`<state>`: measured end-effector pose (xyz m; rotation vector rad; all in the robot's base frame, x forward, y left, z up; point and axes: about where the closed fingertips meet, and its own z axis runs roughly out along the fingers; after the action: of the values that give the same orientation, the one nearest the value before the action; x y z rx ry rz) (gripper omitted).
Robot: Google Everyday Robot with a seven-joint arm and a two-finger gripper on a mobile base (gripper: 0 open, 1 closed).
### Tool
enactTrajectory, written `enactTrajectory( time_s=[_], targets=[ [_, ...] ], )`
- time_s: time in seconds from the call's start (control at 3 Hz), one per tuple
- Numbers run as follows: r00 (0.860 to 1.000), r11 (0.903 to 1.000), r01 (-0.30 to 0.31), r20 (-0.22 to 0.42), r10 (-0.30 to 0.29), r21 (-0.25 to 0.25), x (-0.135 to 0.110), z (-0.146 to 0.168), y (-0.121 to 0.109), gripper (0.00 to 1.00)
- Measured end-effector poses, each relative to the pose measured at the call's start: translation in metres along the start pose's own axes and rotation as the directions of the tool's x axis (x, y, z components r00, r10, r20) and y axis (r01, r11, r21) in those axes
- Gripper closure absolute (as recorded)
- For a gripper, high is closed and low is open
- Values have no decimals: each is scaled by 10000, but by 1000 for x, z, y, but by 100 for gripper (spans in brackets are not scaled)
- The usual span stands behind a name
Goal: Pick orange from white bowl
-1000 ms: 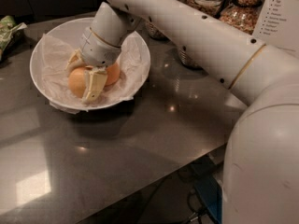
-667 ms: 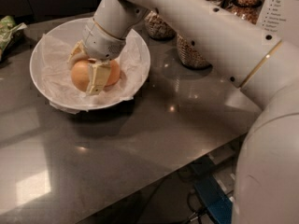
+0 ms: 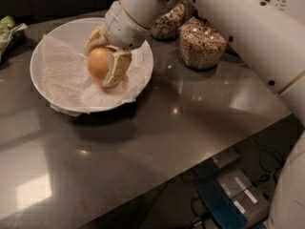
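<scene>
The white bowl (image 3: 35,63), lined with crumpled white paper, stands on the dark table at the left. My gripper (image 3: 101,67) reaches down over the bowl's right half and is shut on the pale yellow-orange orange (image 3: 96,61). One cream finger (image 3: 117,68) wraps the orange's right side; the other shows at its upper left. The orange sits a little above the paper lining. A bit of another, reddish fruit shows under the held orange; the gripper and wrist cover part of its inside.
Two glass jars of grain (image 3: 202,44) (image 3: 167,24) stand just right of the bowl, under my arm. A green packet (image 3: 9,30) lies at the far left edge. The table's front edge runs diagonally; blue gear (image 3: 224,209) lies on the floor below.
The gripper has closed round the pale orange and raised it off the paper. The reddish fruit that lay beside it still shows a little. My arm has moved, with the bowl and jars more exposed.
</scene>
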<state>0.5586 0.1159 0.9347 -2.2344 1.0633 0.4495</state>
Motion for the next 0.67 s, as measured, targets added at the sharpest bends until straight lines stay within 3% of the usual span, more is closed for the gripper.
enactTrajectory(
  time_s=[0.67],
  targets=[
    [9994,9933,224,221,-250,1130,9,-46,-9,100]
  ],
)
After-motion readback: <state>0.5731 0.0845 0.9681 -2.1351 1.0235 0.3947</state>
